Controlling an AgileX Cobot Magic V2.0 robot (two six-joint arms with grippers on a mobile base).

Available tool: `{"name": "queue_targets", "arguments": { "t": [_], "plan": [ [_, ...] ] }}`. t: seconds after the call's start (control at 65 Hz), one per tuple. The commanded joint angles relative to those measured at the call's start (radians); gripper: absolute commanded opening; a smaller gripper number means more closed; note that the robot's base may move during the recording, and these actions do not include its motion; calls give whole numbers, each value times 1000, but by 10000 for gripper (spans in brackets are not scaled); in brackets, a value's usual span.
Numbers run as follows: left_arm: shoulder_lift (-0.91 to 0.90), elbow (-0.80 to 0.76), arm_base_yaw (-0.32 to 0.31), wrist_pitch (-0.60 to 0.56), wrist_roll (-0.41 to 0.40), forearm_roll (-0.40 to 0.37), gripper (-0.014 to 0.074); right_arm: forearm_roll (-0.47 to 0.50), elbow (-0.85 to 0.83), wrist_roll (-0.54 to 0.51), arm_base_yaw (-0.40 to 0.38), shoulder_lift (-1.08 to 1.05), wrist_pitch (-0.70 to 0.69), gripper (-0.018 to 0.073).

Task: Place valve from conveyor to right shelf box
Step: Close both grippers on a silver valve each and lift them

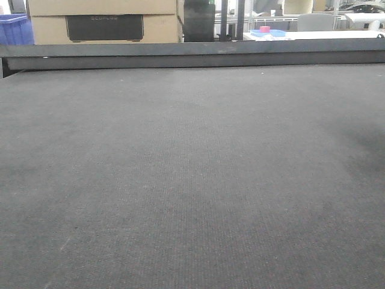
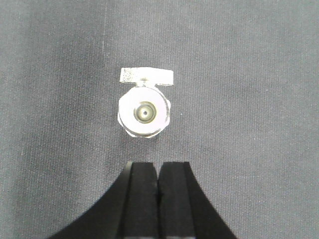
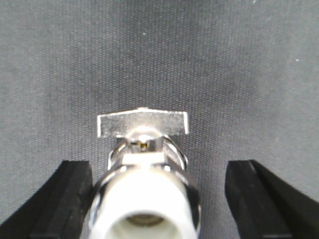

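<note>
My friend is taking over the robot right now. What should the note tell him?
Left gripper: shut, empty, just short of a valve lying on the conveyor.
Right gripper: open, fingers either side of a valve, not gripping.
Unclear whether both wrist views show one valve.
Done: nothing lifted.
Left to do: grip, lift, put it in the right shelf box, not in view.

Faint lettering on the dark panel (image 1: 104, 27) of the cardboard box (image 1: 102, 7) is too blurred to read.
</note>
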Motion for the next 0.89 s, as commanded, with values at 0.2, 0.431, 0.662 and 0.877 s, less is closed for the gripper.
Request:
{"name": "queue_targets", "arguments": {
  "t": [0.2,0.431,0.662,0.877],
  "plan": [
    [2,-9,3,12,-2,-5,-111,26,3,-6,-6,45,18,421],
    [2,-9,3,12,-2,-5,-111,28,3,-6,-6,45,28,367],
    [2,-9,3,14,-4,-33,-111,28,3,-6,-6,45,52,29],
    [81,-82,3,107,-2,-41,-111,28,-44,-6,-6,28,108,-162]
  ]
}}
